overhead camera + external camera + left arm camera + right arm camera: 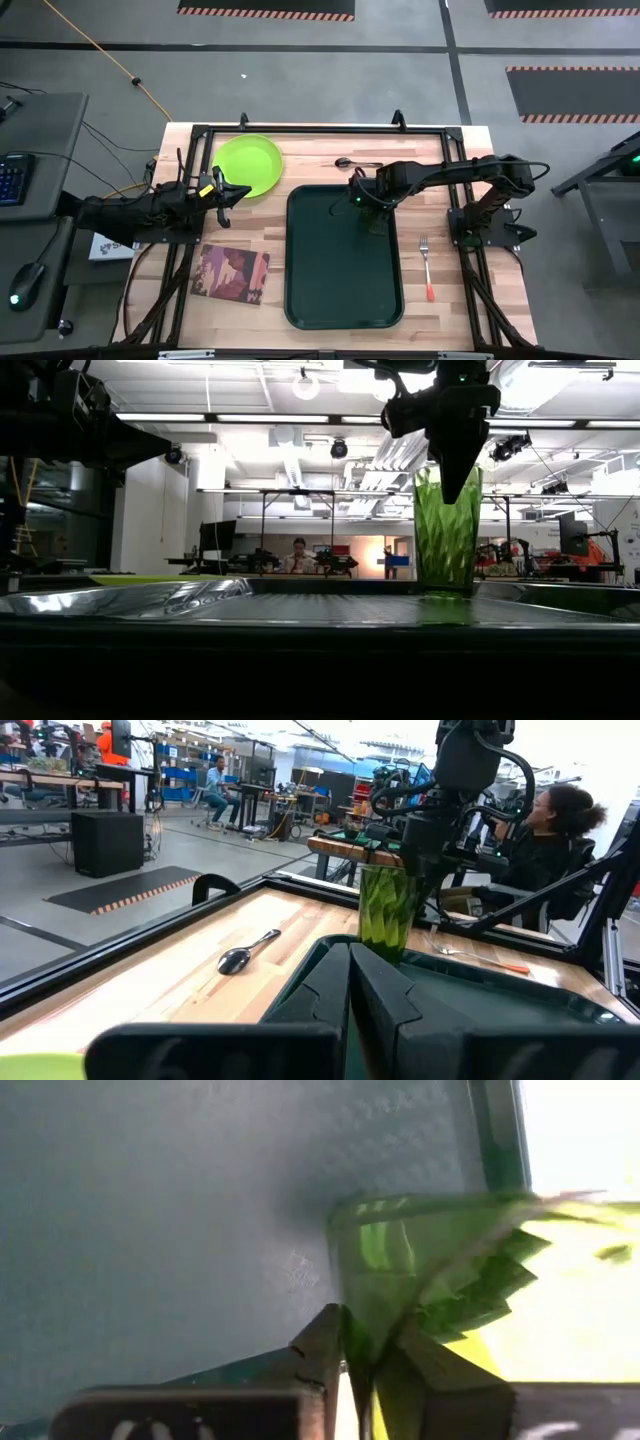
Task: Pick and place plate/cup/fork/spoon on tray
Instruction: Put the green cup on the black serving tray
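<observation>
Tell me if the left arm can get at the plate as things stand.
Probably yes: the left gripper, fingers shut, sits at the plate's near edge, with nothing between. The right gripper is busy at the cup on the tray.

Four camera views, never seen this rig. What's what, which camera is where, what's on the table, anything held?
It's a two-armed table robot. One camera looks straight down, one sits at tabletop height, one rides each wrist. On the wooden table: a large dark green rectangular plastic tray, a round lime-green plastic plate, a dark metal spoon, an orange-handled fork and a reddish-brown patterned mat. The right tool straddles the rim of a translucent green plastic cup standing upright on the tray. The left tool, shut, waits beside the plate.
</observation>
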`<move>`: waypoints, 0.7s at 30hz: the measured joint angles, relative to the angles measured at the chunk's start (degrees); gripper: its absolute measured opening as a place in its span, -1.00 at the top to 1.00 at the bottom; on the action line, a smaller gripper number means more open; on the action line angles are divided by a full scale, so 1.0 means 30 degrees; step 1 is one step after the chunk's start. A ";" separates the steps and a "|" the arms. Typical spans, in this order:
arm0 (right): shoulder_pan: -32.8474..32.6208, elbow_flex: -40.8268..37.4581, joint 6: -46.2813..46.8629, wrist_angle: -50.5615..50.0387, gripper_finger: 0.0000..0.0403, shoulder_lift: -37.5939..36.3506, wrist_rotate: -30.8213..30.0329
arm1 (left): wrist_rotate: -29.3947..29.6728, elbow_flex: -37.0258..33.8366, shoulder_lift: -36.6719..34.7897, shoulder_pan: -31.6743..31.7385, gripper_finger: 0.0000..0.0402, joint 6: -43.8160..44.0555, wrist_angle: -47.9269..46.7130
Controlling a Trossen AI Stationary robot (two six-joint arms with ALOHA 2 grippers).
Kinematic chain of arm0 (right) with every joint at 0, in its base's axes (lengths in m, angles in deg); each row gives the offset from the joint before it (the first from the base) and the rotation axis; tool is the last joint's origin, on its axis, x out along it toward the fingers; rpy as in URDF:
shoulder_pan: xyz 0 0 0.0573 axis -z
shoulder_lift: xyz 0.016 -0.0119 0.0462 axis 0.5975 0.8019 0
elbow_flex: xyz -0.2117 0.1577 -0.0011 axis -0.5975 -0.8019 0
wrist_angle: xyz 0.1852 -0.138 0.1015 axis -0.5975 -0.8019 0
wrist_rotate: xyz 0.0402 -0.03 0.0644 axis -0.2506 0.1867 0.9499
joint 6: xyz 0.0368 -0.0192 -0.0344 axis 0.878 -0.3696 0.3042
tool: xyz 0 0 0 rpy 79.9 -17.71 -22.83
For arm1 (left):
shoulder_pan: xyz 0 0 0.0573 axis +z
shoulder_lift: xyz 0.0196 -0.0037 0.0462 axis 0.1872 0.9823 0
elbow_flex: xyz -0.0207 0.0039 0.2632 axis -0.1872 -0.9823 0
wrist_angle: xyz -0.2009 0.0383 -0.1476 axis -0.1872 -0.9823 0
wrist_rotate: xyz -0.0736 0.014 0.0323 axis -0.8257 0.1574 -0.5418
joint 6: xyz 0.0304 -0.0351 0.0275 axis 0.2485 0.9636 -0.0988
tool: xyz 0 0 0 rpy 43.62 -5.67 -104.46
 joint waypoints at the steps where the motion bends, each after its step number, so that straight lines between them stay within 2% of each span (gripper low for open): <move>1: 0.0000 0.0001 -0.0064 0.0041 0.71 0.0000 0.0000 | 0.0003 0.0006 0.0002 0.0000 0.98 0.0000 0.0004; 12: 0.0000 -0.0005 -0.1438 -0.0007 0.19 -0.0440 -0.0013 | 0.0000 -0.0001 0.0005 0.0000 0.98 0.0000 -0.0003; 16: 0.0000 0.0000 -0.1465 -0.0062 0.10 -0.1287 -0.0102 | 0.0001 0.0006 0.0003 0.0000 0.98 0.0000 -0.0001; 21: 0.0000 -0.0005 -0.1364 -0.0128 0.08 -0.2768 -0.0120 | 0.0000 -0.0001 -0.0002 0.0000 0.98 0.0000 -0.0004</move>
